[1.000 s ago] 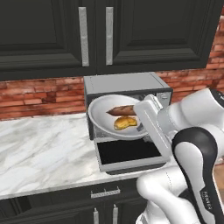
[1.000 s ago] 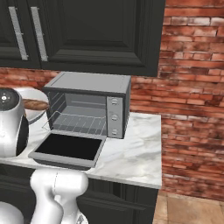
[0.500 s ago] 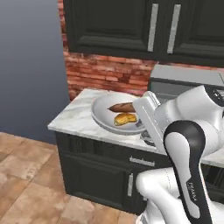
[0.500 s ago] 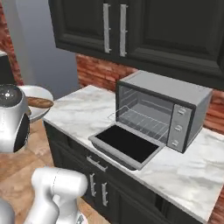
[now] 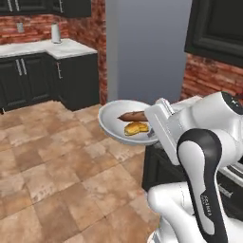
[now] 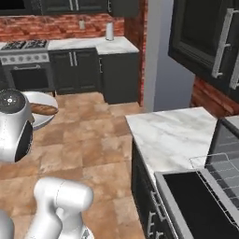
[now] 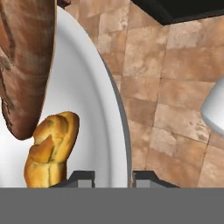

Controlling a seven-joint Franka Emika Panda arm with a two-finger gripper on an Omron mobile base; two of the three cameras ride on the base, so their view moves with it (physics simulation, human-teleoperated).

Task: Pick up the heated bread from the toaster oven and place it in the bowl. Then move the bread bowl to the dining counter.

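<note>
Bowl (image 5: pixel 112 124) held aloft over floor, gripper (image 7: pixel 113 177) clamped on rim; bread (image 7: pixel 51 150) inside; baguette (image 7: pixel 27 61) cropped at 12 o'clock.

Even bright rendered light, soft faint shadows, no glare, mildly pixelated

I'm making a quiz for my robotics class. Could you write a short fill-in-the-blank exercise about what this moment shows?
1. The small golden bread lies in the ____.
2. Beside it in the bowl lies a long brown ____.
3. The tool is shut on the bowl's ____.
4. Below the carried bowl is a tiled ____.

Missing words: bowl; baguette; rim; floor
</note>
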